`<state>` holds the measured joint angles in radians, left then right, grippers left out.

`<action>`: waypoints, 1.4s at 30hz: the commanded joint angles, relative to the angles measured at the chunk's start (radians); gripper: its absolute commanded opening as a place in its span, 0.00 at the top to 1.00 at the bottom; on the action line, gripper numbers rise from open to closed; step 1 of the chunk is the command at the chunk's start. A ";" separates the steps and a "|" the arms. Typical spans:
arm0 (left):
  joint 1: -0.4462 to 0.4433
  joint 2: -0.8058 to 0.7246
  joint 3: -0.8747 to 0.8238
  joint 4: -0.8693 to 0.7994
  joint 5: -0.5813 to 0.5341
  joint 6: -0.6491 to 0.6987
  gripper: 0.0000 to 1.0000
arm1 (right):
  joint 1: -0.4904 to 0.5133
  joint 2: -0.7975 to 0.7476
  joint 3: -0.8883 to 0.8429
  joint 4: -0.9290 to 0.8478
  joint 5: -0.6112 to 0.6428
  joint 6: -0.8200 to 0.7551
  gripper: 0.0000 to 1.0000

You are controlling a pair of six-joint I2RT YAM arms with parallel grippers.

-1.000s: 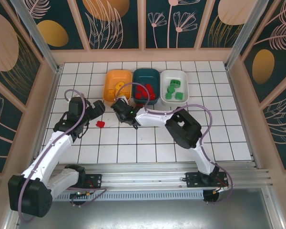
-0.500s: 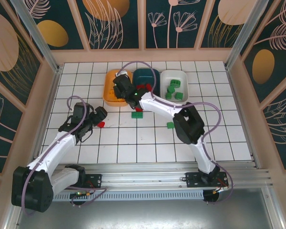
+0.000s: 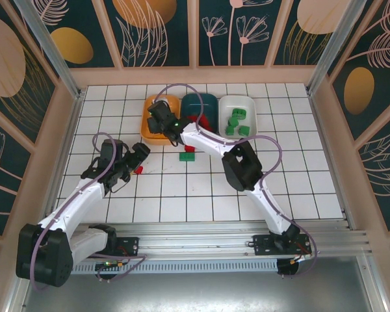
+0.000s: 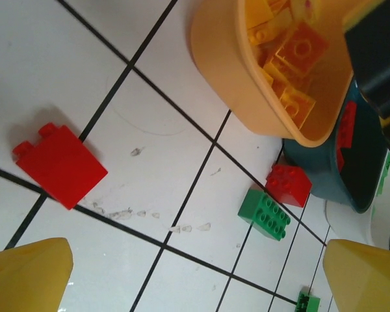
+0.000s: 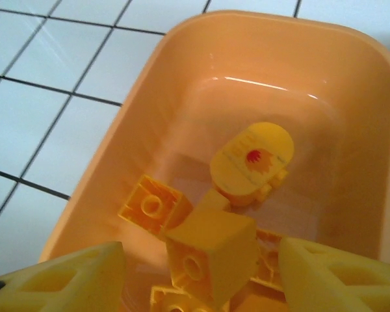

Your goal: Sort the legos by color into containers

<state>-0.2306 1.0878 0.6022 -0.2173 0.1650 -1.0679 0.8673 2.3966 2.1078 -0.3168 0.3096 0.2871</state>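
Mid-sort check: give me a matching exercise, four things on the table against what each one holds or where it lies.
Things:
1. orange plastic bowl
2. dark teal plastic bowl
3. white plastic bowl
4. small red studded brick nearest the open left gripper

States:
A. green bricks inside
B. loose on the white tiled table
C. yellow-orange bricks inside
D. red bricks inside

Pairs: 1-C, 2-D, 3-A, 4-B.
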 commanded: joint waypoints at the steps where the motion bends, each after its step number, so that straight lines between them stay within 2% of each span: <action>1: 0.005 0.016 0.026 -0.079 0.020 -0.086 0.03 | 0.004 -0.176 -0.130 0.044 0.067 0.003 0.35; 6: 0.008 0.106 0.082 -0.211 -0.005 -0.167 0.15 | 0.022 -0.416 -0.448 0.171 0.109 0.034 0.35; 13: 0.016 0.269 0.224 -0.336 -0.082 -0.108 0.24 | 0.041 -0.705 -0.840 0.242 0.163 0.130 0.35; 18: 0.039 0.428 0.317 -0.408 -0.053 -0.072 0.30 | 0.064 -0.879 -1.033 0.245 0.206 0.196 0.35; 22: 0.041 0.534 0.349 -0.413 -0.009 -0.073 0.34 | 0.070 -0.978 -1.127 0.211 0.259 0.237 0.35; 24: 0.040 0.567 0.356 -0.425 -0.018 -0.083 0.38 | 0.070 -1.028 -1.163 0.187 0.280 0.253 0.35; 29: 0.041 0.595 0.347 -0.412 -0.049 -0.109 0.38 | 0.072 -1.123 -1.240 0.161 0.308 0.281 0.34; 42: 0.106 0.698 0.364 -0.378 -0.066 -0.087 0.44 | 0.076 -1.178 -1.309 0.111 0.321 0.311 0.34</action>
<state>-0.1520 1.7203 0.9749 -0.6399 0.1711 -1.1725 0.9360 1.2480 0.8135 -0.1913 0.5797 0.5640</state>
